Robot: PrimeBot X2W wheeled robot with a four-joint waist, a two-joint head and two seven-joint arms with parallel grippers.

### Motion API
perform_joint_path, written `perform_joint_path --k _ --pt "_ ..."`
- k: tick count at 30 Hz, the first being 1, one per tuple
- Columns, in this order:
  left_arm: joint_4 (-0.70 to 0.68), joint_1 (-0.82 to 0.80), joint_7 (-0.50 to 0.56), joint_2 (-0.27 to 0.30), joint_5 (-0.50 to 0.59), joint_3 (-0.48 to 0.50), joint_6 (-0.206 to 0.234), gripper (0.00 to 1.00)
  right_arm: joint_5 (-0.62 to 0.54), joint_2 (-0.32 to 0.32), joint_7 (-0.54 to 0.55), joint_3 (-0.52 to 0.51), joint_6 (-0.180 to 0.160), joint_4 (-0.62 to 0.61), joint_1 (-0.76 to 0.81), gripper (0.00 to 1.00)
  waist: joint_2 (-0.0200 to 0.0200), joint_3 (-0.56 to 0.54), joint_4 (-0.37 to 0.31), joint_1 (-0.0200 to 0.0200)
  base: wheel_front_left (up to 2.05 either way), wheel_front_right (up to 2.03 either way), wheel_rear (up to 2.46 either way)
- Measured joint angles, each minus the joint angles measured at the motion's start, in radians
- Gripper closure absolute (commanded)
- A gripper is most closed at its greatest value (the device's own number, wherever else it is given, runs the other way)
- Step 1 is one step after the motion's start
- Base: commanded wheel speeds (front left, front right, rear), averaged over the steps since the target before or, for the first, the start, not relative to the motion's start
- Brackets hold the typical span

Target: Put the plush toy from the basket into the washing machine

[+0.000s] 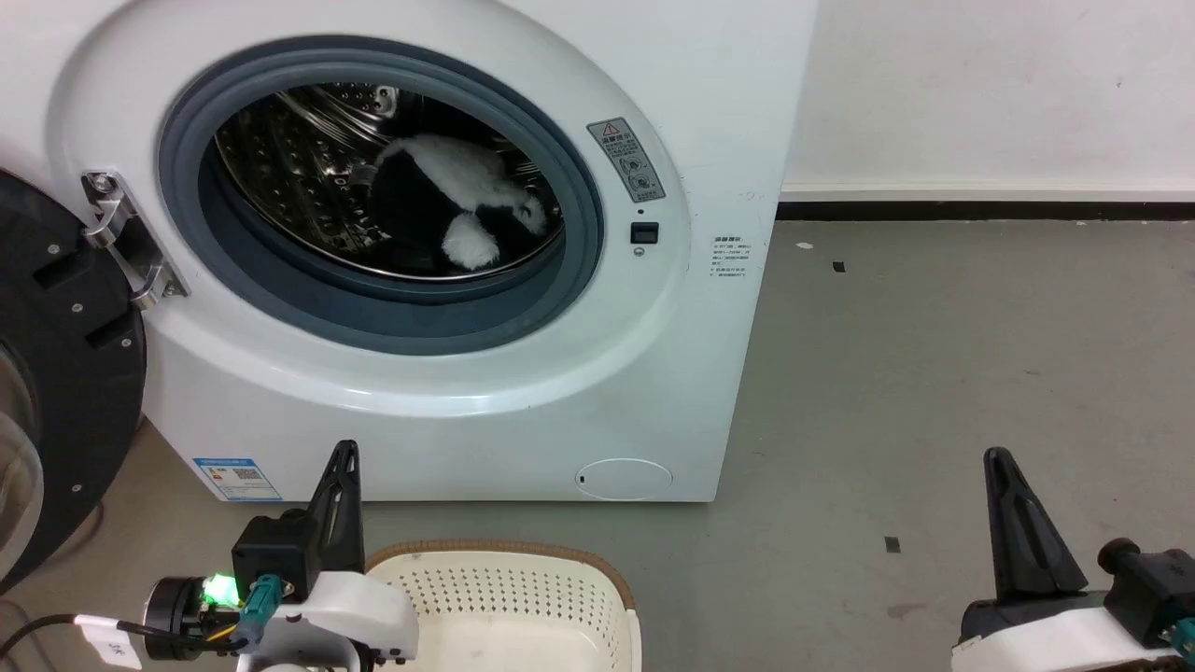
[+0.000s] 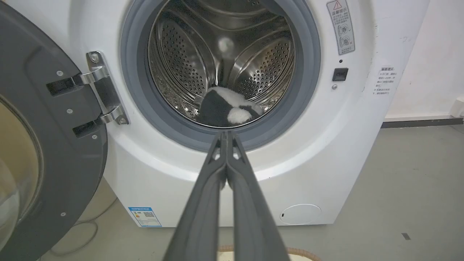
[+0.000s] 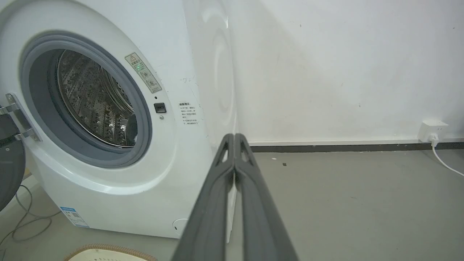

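The black-and-white plush toy (image 1: 457,201) lies inside the shiny steel drum of the white washing machine (image 1: 523,392), low in the drum in the left wrist view (image 2: 226,108). The machine's dark round door (image 1: 56,373) hangs wide to the left. The cream basket (image 1: 523,597) stands on the floor in front of the machine, with nothing showing in the part I see. My left gripper (image 1: 347,450) is shut and empty above the basket's left side, well short of the porthole (image 2: 224,136). My right gripper (image 1: 997,457) is shut and empty over the floor to the right (image 3: 233,137).
Grey concrete floor (image 1: 934,373) stretches right of the machine to a white wall with a dark skirting. A white socket with a cable (image 3: 433,132) sits low on the wall. Loose cables (image 3: 25,221) lie on the floor under the door.
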Motion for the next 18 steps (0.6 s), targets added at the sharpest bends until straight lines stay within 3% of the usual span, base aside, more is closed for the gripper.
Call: perform_joint_path --k 18 --pt "-0.032 0.01 0.035 -0.012 0.01 0.008 -0.01 1.0 -0.026 0.0 0.036 0.011 0.0 0.005 -0.007 1.0 0.0 -0.004 -0.002 0.0 0.0 0.0 0.0"
